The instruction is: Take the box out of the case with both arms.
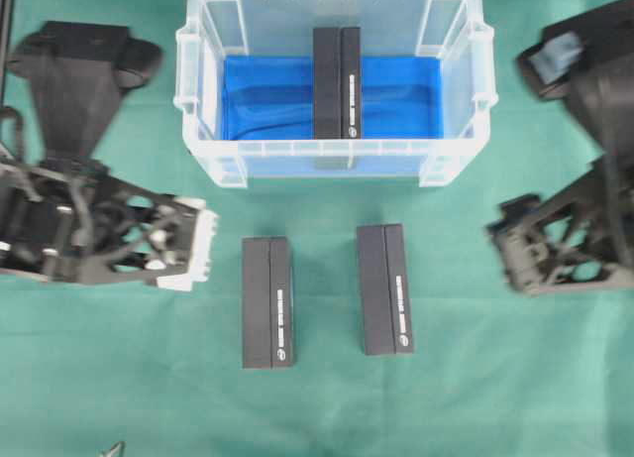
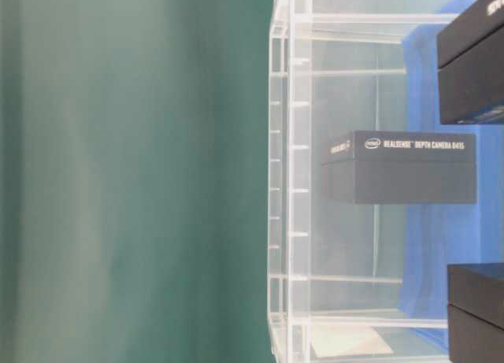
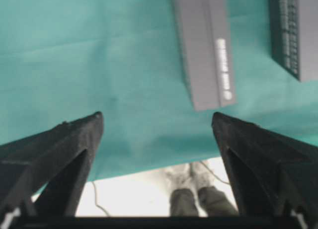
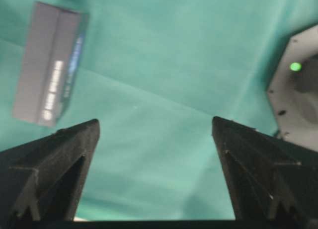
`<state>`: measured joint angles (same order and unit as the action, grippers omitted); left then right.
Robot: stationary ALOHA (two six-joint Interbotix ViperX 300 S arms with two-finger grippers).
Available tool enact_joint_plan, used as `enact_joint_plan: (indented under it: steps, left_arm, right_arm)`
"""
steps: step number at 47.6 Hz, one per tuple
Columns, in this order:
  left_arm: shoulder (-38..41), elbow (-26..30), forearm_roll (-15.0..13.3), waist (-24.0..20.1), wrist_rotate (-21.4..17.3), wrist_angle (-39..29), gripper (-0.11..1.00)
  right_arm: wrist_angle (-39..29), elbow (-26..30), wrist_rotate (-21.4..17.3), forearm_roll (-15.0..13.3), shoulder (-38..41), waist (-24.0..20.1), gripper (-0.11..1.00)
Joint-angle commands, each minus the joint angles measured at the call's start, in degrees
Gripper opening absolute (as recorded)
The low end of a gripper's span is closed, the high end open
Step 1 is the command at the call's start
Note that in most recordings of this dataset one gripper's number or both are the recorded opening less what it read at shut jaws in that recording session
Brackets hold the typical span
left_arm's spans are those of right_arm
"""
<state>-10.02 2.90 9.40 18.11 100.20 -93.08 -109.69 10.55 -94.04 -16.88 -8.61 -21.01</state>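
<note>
The clear case (image 1: 203, 100) with a blue sheet on its bottom stands at the back middle of the green cloth. One dark box (image 1: 337, 80) lies inside it, seen through the wall (image 2: 290, 182) as a grey box (image 2: 402, 168). My left gripper (image 1: 198, 244), with white parts, hovers open left of the case's front. In its wrist view the gripper (image 3: 157, 115) holds nothing. My right gripper (image 1: 500, 244) is off to the right, also open and empty (image 4: 155, 120). Neither touches the case or a box.
Two more dark boxes (image 1: 267, 300) (image 1: 384, 288) lie on the cloth in front of the case, between the arms. The left wrist view shows both (image 3: 206, 50) (image 3: 293, 30) and the table's front edge (image 3: 149, 169). A grey device with a green light (image 4: 298, 85) sits at the right.
</note>
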Motion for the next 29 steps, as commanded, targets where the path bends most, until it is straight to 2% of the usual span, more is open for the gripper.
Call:
enact_joint_plan:
  steps: [1, 8, 18, 29]
  left_arm:
    - [-4.1, -2.8, 0.1, 1.3, 1.8, -0.1, 0.85]
    - [-9.3, -9.2, 0.1, 3.9, 6.1, -0.1, 0.85]
    - [-15.6, -16.0, 0.1, 7.1, 11.4, -0.1, 0.85]
    - [-17.6, -18.1, 0.1, 7.8, 12.8, -0.1, 0.85]
  right_arm:
    - [-0.3, -2.0, -0.3, 0.5, -4.1, -0.3, 0.90]
    - [-0.4, -6.2, -1.7, 1.8, -8.3, -0.3, 0.90]
    - [0.8, -11.8, -4.4, 1.8, -13.5, -0.5, 0.90]
    - [5.2, -15.0, -4.7, 2.6, -14.7, -0.5, 0.90]
